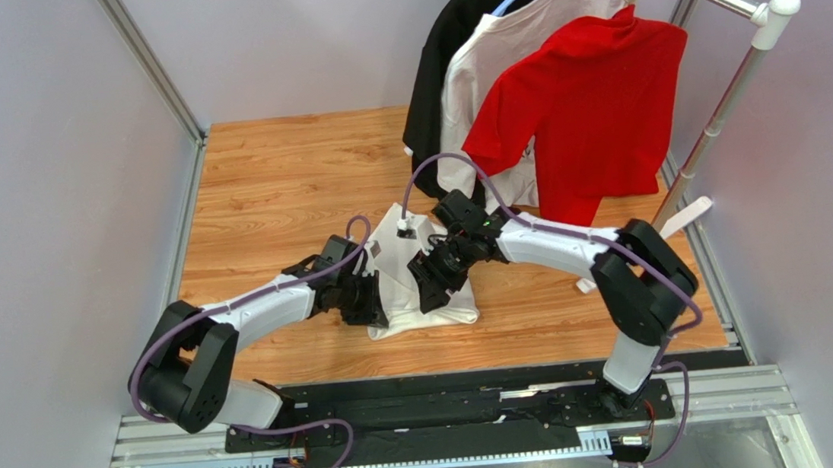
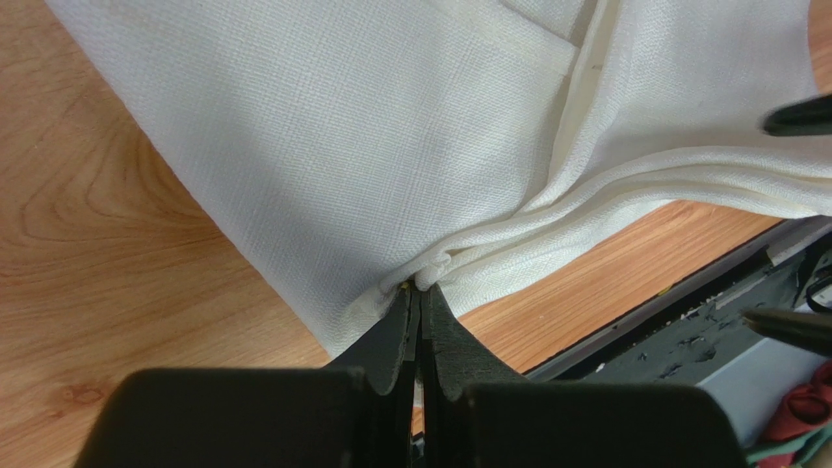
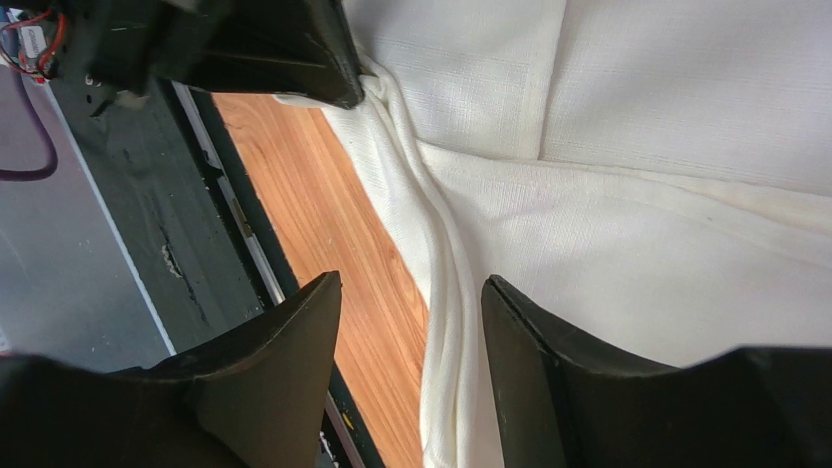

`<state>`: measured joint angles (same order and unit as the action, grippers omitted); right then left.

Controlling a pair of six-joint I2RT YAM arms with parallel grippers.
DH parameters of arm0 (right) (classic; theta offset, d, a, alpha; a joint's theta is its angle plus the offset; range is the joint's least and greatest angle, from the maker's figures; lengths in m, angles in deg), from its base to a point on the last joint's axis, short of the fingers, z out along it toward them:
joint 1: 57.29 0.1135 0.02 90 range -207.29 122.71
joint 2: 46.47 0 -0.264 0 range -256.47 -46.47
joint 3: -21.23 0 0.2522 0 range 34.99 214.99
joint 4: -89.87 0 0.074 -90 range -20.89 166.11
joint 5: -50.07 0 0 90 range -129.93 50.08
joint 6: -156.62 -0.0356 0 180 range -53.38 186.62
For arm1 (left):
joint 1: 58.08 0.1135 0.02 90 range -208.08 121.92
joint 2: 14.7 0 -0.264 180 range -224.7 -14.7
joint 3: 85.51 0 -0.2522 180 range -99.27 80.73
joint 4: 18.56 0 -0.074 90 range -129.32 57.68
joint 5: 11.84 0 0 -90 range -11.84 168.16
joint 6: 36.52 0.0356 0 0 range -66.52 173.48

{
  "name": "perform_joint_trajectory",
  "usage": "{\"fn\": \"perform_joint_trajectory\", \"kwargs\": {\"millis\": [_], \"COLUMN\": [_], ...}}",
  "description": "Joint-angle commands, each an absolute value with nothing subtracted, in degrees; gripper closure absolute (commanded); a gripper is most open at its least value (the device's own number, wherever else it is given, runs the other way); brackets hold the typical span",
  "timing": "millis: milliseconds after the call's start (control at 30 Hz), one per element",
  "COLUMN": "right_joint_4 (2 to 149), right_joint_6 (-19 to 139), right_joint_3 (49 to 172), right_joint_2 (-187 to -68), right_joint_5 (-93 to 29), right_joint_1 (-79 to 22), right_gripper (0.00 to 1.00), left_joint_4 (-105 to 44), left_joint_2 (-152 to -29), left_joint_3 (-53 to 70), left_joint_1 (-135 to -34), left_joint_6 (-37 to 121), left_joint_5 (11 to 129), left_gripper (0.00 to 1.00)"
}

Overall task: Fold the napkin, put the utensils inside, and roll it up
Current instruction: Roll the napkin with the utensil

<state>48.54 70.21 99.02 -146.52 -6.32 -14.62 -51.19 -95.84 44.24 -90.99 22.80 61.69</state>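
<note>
The white napkin (image 1: 402, 270) lies folded on the wooden table, between both grippers. My left gripper (image 1: 367, 303) is shut on the napkin's near rolled edge (image 2: 430, 273), pinching bunched folds. My right gripper (image 1: 434, 286) is open over the same edge, its fingers (image 3: 317, 302) straddling the rolled folds (image 3: 444, 292) without closing on them. The left gripper's fingertip also shows in the right wrist view (image 3: 327, 78). The spoon is hidden or out of view.
A clothes rack (image 1: 737, 54) stands at the back right with a red shirt (image 1: 588, 114), a white shirt (image 1: 496, 54) and a black garment (image 1: 445, 59). The table's near edge and black base rail (image 1: 448, 397) lie just beyond the napkin. Grey walls enclose both sides.
</note>
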Motion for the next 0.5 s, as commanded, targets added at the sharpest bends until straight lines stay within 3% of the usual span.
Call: {"fn": "perform_joint_trajectory", "kwargs": {"millis": [0,233,467], "right_joint_4": [49.6,52.1,53.5], "right_joint_6": [68.3,68.1,67.1], "right_joint_3": [95.9,85.6,82.7], "right_joint_2": [-136.2,-127.1,-126.3], "right_joint_5": [-11.7,-20.3,-29.1], "right_joint_1": [-14.7,-13.7,-10.0], "right_gripper": [0.4,0.39,0.39], "left_joint_4": [-54.6,-54.6,-54.6], "left_joint_2": [-99.9,-101.6,-102.3], "left_joint_3": [45.1,44.8,44.6], "left_joint_1": [-90.1,-89.5,-89.1], "left_joint_6": [24.4,24.6,24.8], "left_joint_5": [63.2,61.9,61.2], "left_gripper": [0.97,0.98,0.98]}}
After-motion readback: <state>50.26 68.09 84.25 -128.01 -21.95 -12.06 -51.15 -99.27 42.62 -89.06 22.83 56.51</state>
